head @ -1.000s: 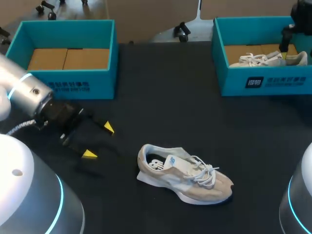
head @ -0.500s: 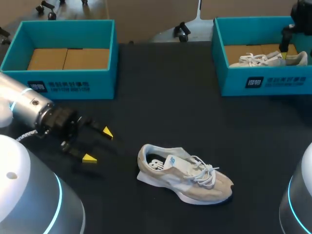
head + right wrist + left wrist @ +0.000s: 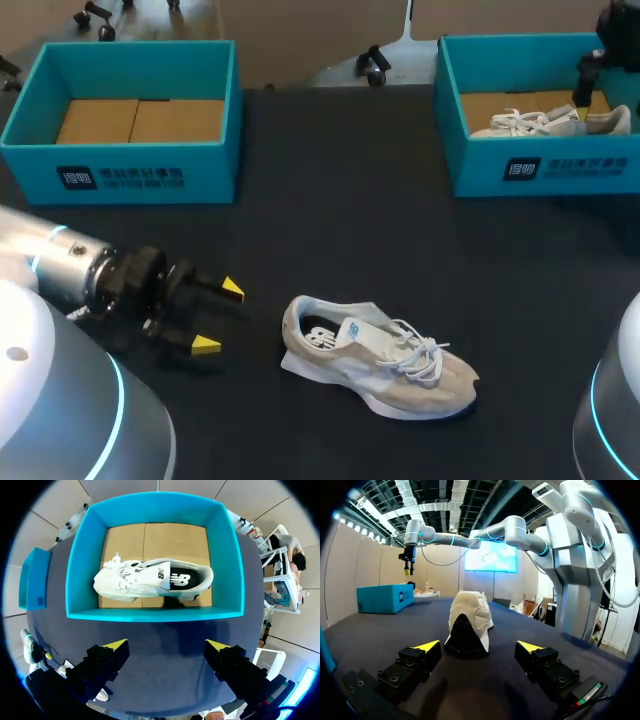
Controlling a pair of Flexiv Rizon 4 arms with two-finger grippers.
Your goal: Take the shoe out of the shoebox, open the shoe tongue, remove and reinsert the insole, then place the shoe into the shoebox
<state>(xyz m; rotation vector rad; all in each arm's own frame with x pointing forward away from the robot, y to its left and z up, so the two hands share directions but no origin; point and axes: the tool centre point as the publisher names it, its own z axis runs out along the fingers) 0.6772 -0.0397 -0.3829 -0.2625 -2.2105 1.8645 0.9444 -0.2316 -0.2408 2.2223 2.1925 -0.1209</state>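
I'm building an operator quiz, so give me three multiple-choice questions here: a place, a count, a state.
1. Where is the beige shoe? A in a box; B on the table; C in the air.
2. How many teal shoeboxes are there? A one; B two; C three.
3. The left hand is: A open, apart from the shoe; B shut on the shoe; C shut on a lace.
1 B: it lies on the dark table. 2 B: the left shoebox is empty, the right shoebox holds a white shoe. 3 A: its yellow tips stand apart, the shoe ahead of them.
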